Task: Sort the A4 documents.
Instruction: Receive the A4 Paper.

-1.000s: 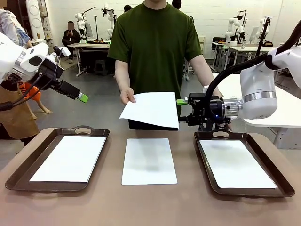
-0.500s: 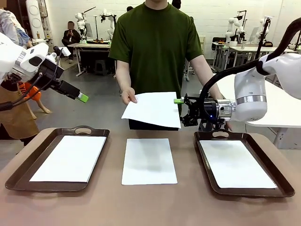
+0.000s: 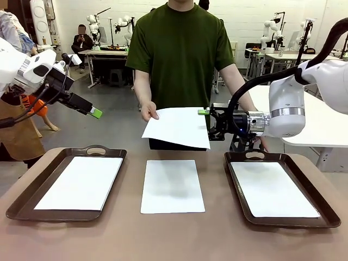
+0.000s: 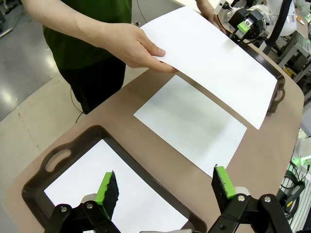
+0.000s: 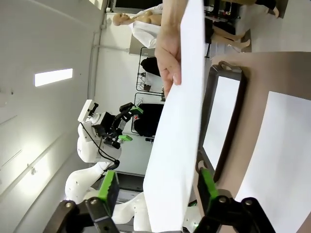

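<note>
Person's hand (image 3: 148,112) holding sheet (image 3: 176,128) — right claw (image 3: 206,123) at its edge

On my bench (image 3: 174,234), the left tray (image 3: 23,200) carries a first sheet (image 3: 81,182) and the right tray (image 3: 235,187) a second sheet (image 3: 272,189). A third sheet (image 3: 172,186) lies between the trays. Behind the bench, the person's hand (image 3: 148,112) holds a fourth sheet (image 3: 176,126) above the third. My right hand (image 3: 206,122) straddles its right edge, and my left hand (image 3: 93,112) hangs above the left tray.
</note>
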Tool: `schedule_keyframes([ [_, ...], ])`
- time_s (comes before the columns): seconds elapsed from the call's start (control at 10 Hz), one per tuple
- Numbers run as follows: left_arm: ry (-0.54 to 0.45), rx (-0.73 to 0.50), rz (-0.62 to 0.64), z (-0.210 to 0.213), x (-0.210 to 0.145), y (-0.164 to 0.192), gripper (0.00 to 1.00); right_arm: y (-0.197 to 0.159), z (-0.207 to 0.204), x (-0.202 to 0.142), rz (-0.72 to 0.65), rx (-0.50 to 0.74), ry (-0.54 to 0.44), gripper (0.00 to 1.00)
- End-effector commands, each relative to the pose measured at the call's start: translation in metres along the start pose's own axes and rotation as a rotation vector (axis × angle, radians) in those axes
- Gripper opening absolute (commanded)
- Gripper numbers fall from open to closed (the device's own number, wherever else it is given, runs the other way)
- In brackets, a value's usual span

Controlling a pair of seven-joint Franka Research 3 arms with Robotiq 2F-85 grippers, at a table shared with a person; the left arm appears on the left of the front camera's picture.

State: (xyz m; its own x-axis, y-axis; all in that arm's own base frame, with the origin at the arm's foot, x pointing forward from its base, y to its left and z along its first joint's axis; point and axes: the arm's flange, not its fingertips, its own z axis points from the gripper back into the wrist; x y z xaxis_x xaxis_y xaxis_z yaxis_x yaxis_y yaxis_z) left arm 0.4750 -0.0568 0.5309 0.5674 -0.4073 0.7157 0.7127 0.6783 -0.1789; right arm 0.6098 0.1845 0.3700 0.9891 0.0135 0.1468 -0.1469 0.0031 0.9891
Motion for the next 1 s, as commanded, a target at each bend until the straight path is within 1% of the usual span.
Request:
schedule_keyframes([
  [0.0, -0.008, -0.004, -0.003, 0.0006, -0.0004, 0.0002, 1.0, 0.0003, -0.0062, 0.0059, -0.013, 0.025, 0.002, 0.7],
  [0.1, -0.008, -0.004, -0.003, 0.0006, -0.0004, 0.0002, 1.0, -0.001, -0.0042, 0.0061, -0.019, 0.022, 0.002, 0.64],
  [0.2, -0.008, -0.004, -0.003, 0.0006, -0.0004, 0.0002, 1.0, -0.0025, -0.0032, 0.0059, -0.026, 0.022, 0.0, 0.51],
  [0.3, -0.008, -0.004, -0.003, 0.0006, -0.0004, 0.0002, 1.0, -0.0035, -0.003, 0.0057, -0.032, 0.024, 0.001, 0.46],
  [0.4, -0.008, -0.004, -0.003, 0.0006, -0.0004, 0.0002, 1.0, -0.0041, -0.0027, 0.0046, -0.038, 0.021, 0.005, 0.33],
  [0.5, -0.008, -0.004, -0.003, 0.0006, -0.0004, 0.0002, 1.0, -0.0046, -0.0027, 0.0048, -0.04, 0.018, 0.006, 0.28],
  [0.6, -0.008, -0.004, -0.003, 0.0006, -0.0004, 0.0002, 1.0, -0.0046, -0.0026, 0.0044, -0.045, 0.022, 0.011, 0.15],
  [0.7, -0.008, -0.004, -0.003, 0.0006, -0.0004, 0.0002, 1.0, -0.005, -0.0026, 0.0042, -0.048, 0.023, 0.012, 0.09],
  [0.8, -0.008, -0.004, -0.003, 0.0006, -0.0004, 0.0002, 1.0, -0.0057, -0.0028, 0.0039, -0.051, 0.02, 0.015, 0.0],
  [0.9, -0.008, -0.004, -0.003, 0.0006, -0.0004, 0.0002, 1.0, -0.0071, -0.0027, 0.003, -0.057, 0.013, 0.017, 0.0],
])
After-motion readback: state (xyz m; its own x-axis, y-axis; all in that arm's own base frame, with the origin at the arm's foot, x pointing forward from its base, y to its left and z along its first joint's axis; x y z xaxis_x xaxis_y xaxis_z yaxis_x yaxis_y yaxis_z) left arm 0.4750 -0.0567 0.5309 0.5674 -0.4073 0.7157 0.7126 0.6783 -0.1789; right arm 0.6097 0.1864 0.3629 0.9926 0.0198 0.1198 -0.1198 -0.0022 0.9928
